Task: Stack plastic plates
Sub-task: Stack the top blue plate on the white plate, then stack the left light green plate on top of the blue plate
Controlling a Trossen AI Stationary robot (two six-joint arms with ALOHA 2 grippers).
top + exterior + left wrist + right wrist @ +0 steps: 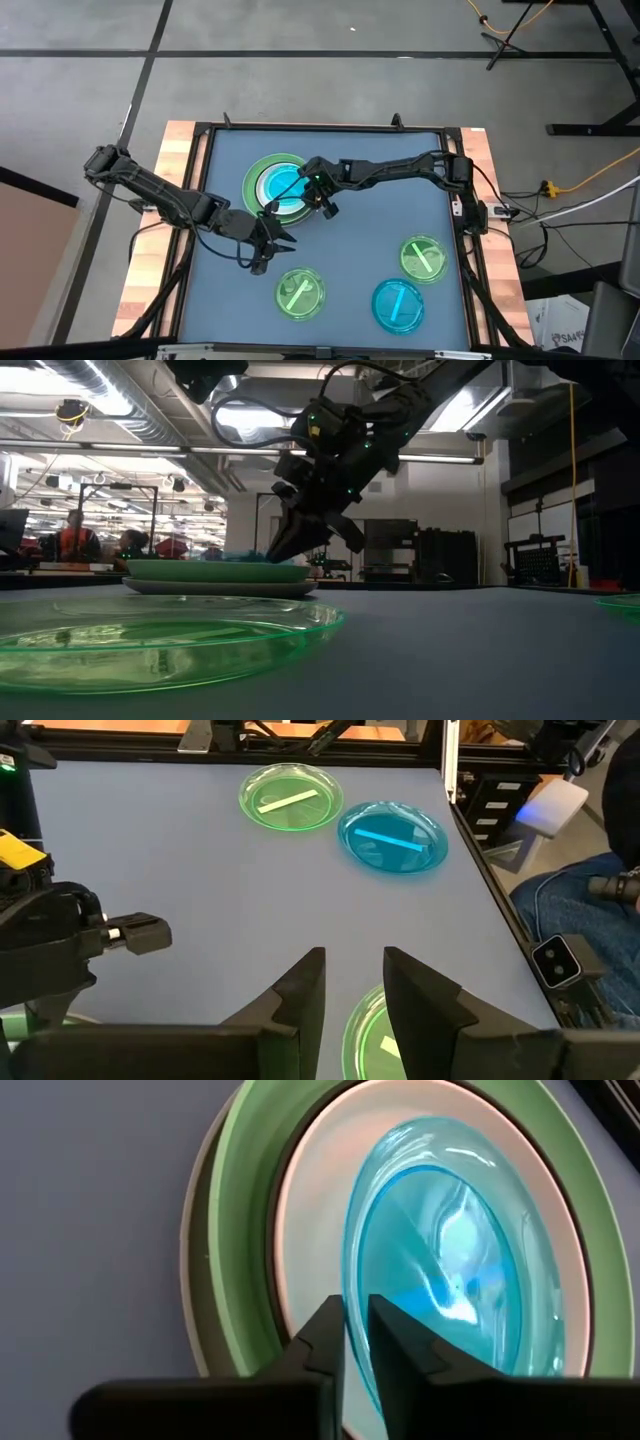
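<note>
Two dark fingers of the right gripper are sitting almost together, with only a narrow slit between them, and the near rim of a small translucent blue plastic plate is running through that slit, so the jaws appear to be pinching its edge. That blue plate is lying on the top of the stack, directly under the right gripper, toward the table's rear left. Beneath it are showing a small white round plate, a thin dark rim that is probably the medium black plate, then a large light green plate and a large grey plate at the bottom.

Moving outward, the left gripper is hovering just in front of the stack, its jaws parted a little and holding nothing. Directly ahead of and below it is lying a small translucent green plate, the loose plate closest to either arm. Farther off, on the right side of the blue-grey table, a second translucent green plate and a second translucent blue plate are resting side by side, well apart from the stack. Being round, these plates have no long axis to line up with. The left arm is looking better placed for the near green plate; the right arm is nearer the other two.
</note>
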